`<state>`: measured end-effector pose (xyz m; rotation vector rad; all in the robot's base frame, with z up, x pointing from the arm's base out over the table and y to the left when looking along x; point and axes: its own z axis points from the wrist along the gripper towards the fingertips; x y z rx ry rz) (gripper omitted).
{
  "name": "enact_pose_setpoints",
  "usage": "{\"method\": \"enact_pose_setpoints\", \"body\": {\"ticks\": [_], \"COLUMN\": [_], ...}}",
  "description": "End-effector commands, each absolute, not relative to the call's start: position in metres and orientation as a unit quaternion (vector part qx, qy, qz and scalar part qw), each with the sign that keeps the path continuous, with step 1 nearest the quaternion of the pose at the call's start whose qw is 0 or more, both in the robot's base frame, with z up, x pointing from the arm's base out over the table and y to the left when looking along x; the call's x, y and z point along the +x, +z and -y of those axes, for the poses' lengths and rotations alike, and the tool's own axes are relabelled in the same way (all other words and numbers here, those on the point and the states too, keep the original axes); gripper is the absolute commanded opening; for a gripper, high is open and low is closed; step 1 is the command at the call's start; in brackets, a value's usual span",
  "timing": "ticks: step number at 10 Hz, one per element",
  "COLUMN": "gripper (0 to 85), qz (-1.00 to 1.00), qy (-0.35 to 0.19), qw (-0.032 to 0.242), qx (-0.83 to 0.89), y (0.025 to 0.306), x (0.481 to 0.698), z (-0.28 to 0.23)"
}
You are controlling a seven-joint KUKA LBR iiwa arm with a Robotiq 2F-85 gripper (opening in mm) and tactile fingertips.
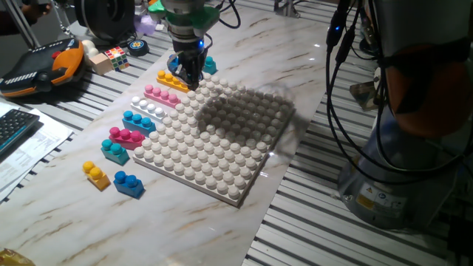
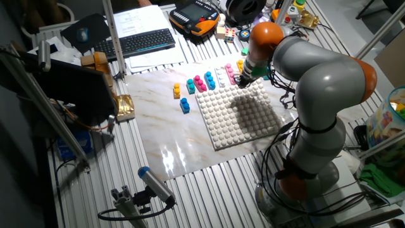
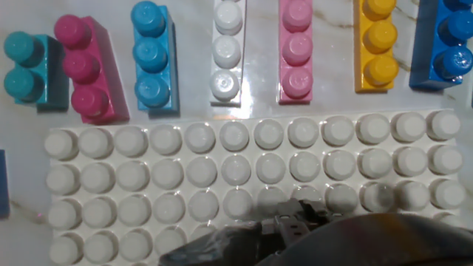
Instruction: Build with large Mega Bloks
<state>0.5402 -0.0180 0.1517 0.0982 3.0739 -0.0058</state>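
I see the gripper (image 1: 189, 78) low over the white studded baseplate's (image 1: 222, 159) far corner, beside the yellow brick (image 1: 171, 80); can't tell if its fingers are spread or closed. Pink brick (image 1: 160, 94), white brick (image 1: 148, 108), blue brick (image 1: 138, 120), magenta brick (image 1: 125, 137), teal brick (image 1: 114, 151) line the baseplate's left edge.

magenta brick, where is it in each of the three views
One fixed view: the magenta brick lies left of the white baseplate, between the blue brick and the teal brick.
The other fixed view: a small magenta brick just beyond the baseplate's far edge.
Hand view: upper left, the magenta brick is second from the left.
Shared landmark: the white baseplate.
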Motion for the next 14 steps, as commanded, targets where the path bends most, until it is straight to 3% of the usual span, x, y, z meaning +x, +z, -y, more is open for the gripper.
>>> {"method": "enact_pose_setpoints", "body": {"ticks": [1, 9, 14], "gripper": [0.7, 0.7, 0.7], "qz": [-0.999, -0.998, -0.999], "qy": [-0.004, -0.012, 0.005], "qw": [0.029, 0.038, 0.016], "qx": [0.032, 0.04, 0.027], "y": [0.153, 0.156, 0.156], "x": [0.539, 0.547, 0.547], "z": [0.019, 0.062, 0.066]}}
